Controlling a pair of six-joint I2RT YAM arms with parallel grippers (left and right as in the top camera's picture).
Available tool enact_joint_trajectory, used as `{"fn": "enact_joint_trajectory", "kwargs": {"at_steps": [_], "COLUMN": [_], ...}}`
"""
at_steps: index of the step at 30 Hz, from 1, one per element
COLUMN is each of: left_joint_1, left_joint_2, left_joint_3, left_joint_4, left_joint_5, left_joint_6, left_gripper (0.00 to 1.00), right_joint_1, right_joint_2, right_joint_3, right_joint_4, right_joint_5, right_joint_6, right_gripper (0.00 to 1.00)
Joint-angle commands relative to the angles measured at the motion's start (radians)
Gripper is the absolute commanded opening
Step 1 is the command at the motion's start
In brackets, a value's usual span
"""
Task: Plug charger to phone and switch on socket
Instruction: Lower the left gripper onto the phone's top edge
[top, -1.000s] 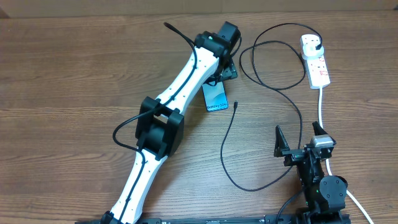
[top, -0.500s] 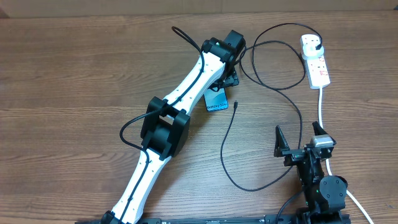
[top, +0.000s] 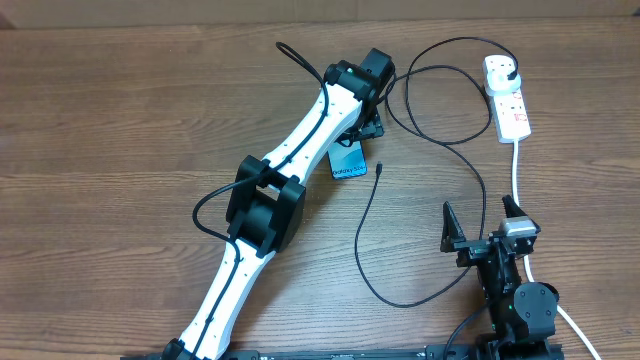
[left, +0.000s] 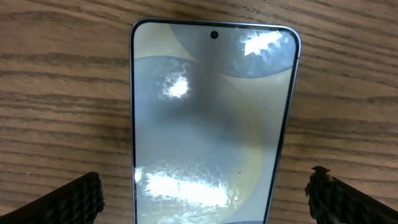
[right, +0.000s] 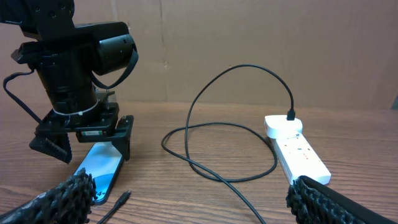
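The phone (top: 349, 160) lies flat on the wooden table with its screen lit; it fills the left wrist view (left: 211, 118) and shows in the right wrist view (right: 98, 168). My left gripper (top: 366, 120) is open just above it, a finger on either side of the phone's far end, not touching. The charger cable (top: 440, 135) loops over the table; its plug sits in the socket (top: 508, 100) and its connector tip (top: 381, 168) lies just right of the phone. My right gripper (top: 484, 222) is open and empty near the front edge.
The socket's thick white lead (top: 517, 175) runs toward the front edge past my right arm. A cardboard wall (right: 249, 43) stands behind the table. The left arm (top: 270, 200) stretches diagonally across the table middle.
One second ago my left gripper stood a little higher; it came down over the phone's far end, then stayed still. The right arm has not moved.
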Motion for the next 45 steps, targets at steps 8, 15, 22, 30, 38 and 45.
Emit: {"fn": "enact_joint_trajectory", "kwargs": {"at_steps": [8,15,22,30,38,45], "left_joint_1": [0.001,0.003,0.002,0.004,0.01,0.01], "left_joint_2": [0.029,0.029,0.029,0.029,0.029,0.029], "left_joint_3": [0.013,-0.014,-0.015,-0.019,-0.019,-0.047], "left_joint_4": [0.006,0.011,0.023,0.026,0.026,0.051], "left_joint_5": [-0.034,-0.036,-0.032,-0.016,-0.017,-0.013], "left_joint_6": [-0.002,-0.002,0.001,0.002,0.002,0.002], "left_gripper": [1.0,1.0,1.0,1.0,1.0,1.0], "right_joint_1": [0.006,0.006,0.006,0.006,0.006,0.006], "right_joint_2": [-0.01,-0.01,-0.01,-0.01,-0.01,-0.01], "right_joint_3": [-0.011,-0.011,-0.011,-0.011,-0.011,-0.011], "right_joint_4": [0.005,0.005,0.005,0.005,0.005,0.005], "right_joint_5": [0.002,0.002,0.002,0.002,0.002,0.002], "right_joint_6": [0.0,0.0,0.0,0.0,0.0,0.0], "right_gripper": [1.0,1.0,1.0,1.0,1.0,1.0]}}
